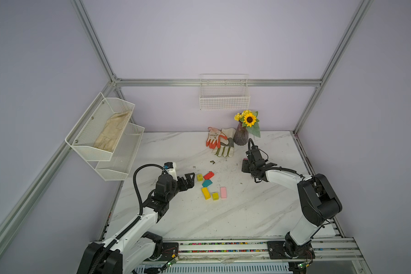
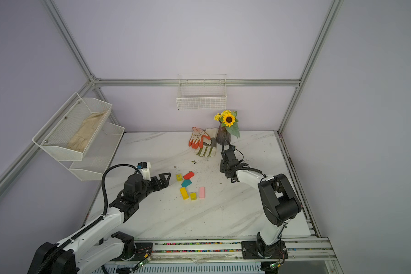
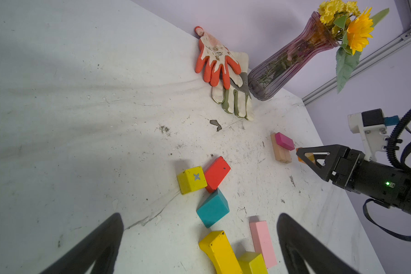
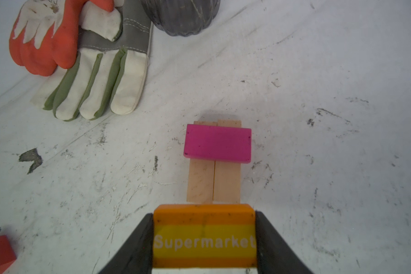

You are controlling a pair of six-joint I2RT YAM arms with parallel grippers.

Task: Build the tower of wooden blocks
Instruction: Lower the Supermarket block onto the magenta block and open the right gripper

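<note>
Crosswise on two tan bars [image 4: 226, 182], one magenta block [image 4: 217, 143].

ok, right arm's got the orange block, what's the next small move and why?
Probably lower the right gripper slightly forward, setting the orange block across the bare end of the tan bars, beside the magenta block. It is gripped just short of the bars, and that end is uncovered.

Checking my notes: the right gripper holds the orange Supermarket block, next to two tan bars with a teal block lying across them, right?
One slip: a magenta block, not a teal one, lies across the tan bars, as the right wrist view shows. The right gripper does hold the orange Supermarket block next to them.
</note>
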